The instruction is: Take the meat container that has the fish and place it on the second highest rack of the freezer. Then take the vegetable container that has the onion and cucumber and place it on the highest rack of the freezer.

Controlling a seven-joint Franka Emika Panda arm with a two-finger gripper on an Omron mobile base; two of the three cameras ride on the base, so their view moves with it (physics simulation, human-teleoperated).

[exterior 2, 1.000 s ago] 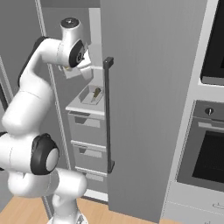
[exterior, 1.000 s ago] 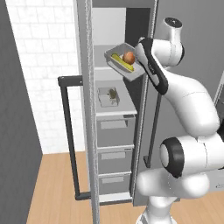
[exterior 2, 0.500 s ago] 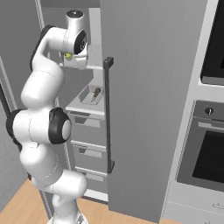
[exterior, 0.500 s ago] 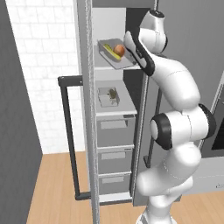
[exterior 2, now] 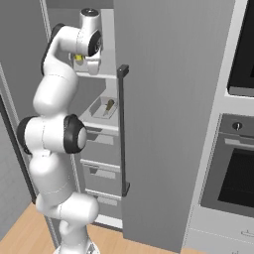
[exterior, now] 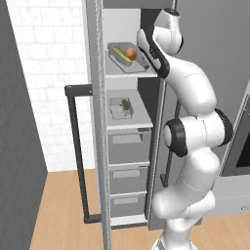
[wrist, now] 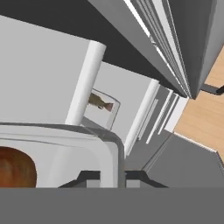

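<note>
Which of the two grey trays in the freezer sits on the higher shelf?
The vegetable container, holding the onion and cucumber; the meat container with the fish sits one shelf below.

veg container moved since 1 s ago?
Yes. In the left base view the vegetable container has gone from outside the freezer's right edge leftward and inward over the top shelf, above the meat container. The claw grips its rim.

The freezer (exterior: 100, 122) looks like smooth dull grey metal. Inside it the shelves (exterior: 129, 113) look smooth and white. Beside the freezer, the wall (exterior: 46, 73) is rough white brick. Below it, the floor (exterior: 58, 210) is light wood. The vegetable container (exterior: 123, 54) looks smooth and grey.
</note>
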